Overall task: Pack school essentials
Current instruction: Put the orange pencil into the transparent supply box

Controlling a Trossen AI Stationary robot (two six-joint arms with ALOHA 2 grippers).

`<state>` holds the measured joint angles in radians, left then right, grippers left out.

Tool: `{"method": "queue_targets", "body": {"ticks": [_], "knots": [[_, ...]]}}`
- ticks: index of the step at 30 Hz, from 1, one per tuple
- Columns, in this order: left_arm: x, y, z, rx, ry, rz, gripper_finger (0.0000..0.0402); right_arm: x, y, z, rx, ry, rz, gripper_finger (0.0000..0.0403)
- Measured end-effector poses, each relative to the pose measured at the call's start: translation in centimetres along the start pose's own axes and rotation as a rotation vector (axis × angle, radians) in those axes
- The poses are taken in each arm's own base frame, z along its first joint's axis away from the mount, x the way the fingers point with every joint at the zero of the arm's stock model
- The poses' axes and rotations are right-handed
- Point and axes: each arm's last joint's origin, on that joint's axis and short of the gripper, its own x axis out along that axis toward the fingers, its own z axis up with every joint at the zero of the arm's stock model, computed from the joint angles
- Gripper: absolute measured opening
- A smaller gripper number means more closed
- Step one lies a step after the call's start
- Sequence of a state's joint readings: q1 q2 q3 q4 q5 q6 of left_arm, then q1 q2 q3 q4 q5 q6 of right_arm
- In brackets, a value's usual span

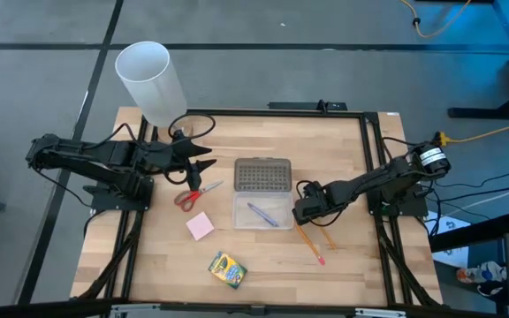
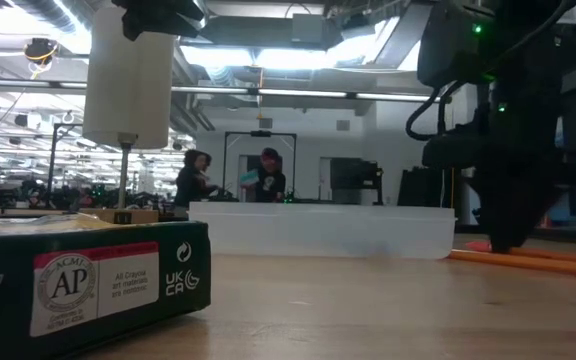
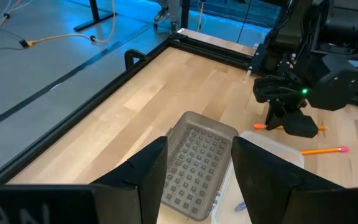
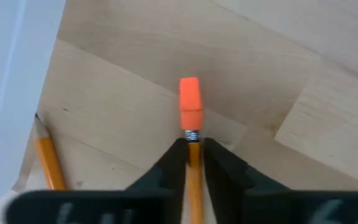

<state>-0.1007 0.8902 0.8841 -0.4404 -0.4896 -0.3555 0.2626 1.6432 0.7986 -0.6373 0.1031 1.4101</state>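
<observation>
My right gripper [image 1: 306,212] stands low beside the clear case [image 1: 262,212] and is shut on one orange pencil [image 4: 193,158]. The second orange pencil [image 1: 310,245] lies flat on the table beside it, its tip near the case wall. A blue-grey pen [image 1: 262,215] lies inside the case. My left gripper [image 1: 197,163] is open and hovers just beyond the red-handled scissors [image 1: 198,196], touching nothing. The pink sticky-note pad [image 1: 200,226] and the yellow-green crayon box [image 1: 227,269] lie flat nearer the front edge. My right gripper pinches the orange pencil between its two fingers [image 4: 169,165], just behind the metal band below the orange eraser [image 4: 189,98]. The fingers come from above, slanting down, and the pencil runs along between them with its eraser end sticking out past the tips. Whether it is off the table, I cannot tell.
The grey dotted lid [image 1: 262,174] lies on the table just beyond the case. A tall white cylinder [image 1: 153,84] stands at the far left corner, behind my left arm. A black frame [image 1: 365,132] borders the table. People stand in the room far behind.
</observation>
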Motion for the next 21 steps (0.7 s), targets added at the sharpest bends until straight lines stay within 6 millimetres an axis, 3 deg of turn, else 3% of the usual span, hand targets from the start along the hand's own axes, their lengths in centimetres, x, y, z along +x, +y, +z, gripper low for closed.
{"method": "queue_targets", "body": {"ticks": [3, 11, 17, 21], "knots": [[0.0, 0.0, 0.0, 0.000, 0.000, 0.000, 0.0174, 0.0, 0.0, 0.0, -0.001, 0.002, -0.005, 0.0015], [0.0, 0.0, 0.0, 0.002, 0.000, 0.000, 0.0174, -1.3, -0.3, 0.0, 0.000, 0.028, 0.003, 0.0014], [0.0, 0.0, 0.0, 0.002, 0.000, 0.000, 0.0174, -4.9, 0.2, 0.4, 0.000, 0.035, 0.063, 0.0013], [0.0, 0.0, 0.0, 0.001, 0.000, -0.001, 0.0174, -8.0, 2.1, 1.4, -0.047, -0.011, 0.208, 0.0010]]}}
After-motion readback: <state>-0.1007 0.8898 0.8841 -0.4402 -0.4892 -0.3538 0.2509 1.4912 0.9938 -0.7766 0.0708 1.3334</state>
